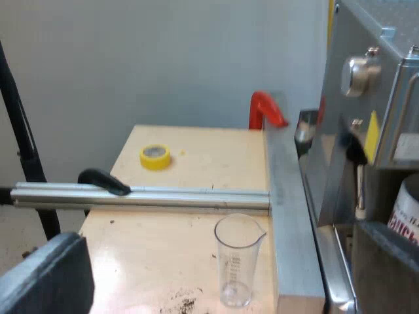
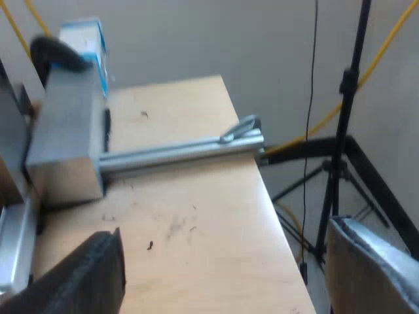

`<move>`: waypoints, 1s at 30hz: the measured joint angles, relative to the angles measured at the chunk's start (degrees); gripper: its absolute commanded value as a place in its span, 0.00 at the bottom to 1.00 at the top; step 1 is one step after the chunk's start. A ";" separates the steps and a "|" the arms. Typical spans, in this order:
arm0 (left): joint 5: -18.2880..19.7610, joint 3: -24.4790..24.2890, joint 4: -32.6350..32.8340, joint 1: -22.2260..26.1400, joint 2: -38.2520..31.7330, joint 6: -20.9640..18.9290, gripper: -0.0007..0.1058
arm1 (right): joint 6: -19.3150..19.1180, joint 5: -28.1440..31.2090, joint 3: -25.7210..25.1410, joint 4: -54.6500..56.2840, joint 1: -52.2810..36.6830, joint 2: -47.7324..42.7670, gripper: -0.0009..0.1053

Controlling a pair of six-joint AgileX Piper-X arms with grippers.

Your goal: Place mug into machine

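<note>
Wooden table [image 1: 196,163] holds one measuring glass [image 1: 237,261], one tape roll [image 1: 156,156]; right gripper [image 2: 222,252] apart, left gripper [image 1: 49,271] unclear.

Measuring glass [image 1: 237,265] upright on wooden table [image 1: 196,163], yellow tape roll [image 1: 155,156] beyond aluminium rail [image 1: 163,196]; tripod [image 2: 338,167] beside table

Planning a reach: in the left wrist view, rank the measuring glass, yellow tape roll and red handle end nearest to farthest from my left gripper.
1. Measuring glass, nearest, before the metal rail.
2. Yellow tape roll, beyond the rail.
3. Red handle end, farthest, beside the machine.
</note>
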 measured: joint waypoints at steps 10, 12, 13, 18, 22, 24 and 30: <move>2.63 14.53 -6.02 0.00 0.04 2.20 0.77 | 0.00 -4.52 14.86 -5.91 0.00 0.00 0.63; 3.13 16.07 -6.24 0.00 0.04 2.20 0.77 | 0.00 -4.50 16.44 -5.91 0.00 0.00 0.63; 3.48 16.88 -6.38 0.00 0.15 2.20 0.77 | 0.00 -4.60 17.36 -5.91 0.00 0.00 0.63; 3.95 20.05 -6.92 0.00 0.13 2.35 0.77 | 0.00 -4.65 20.27 -6.09 0.00 0.00 0.63; 3.93 20.15 -7.80 0.00 0.13 2.35 0.77 | 0.00 -4.64 20.40 -6.19 0.00 0.00 0.63; 3.93 20.15 -7.78 0.00 0.13 2.35 0.77 | 0.00 -4.64 20.40 -6.18 0.00 0.00 0.63; 3.93 20.15 -8.04 0.00 0.13 2.35 0.77 | 0.00 -4.64 20.40 -6.18 0.00 0.00 0.63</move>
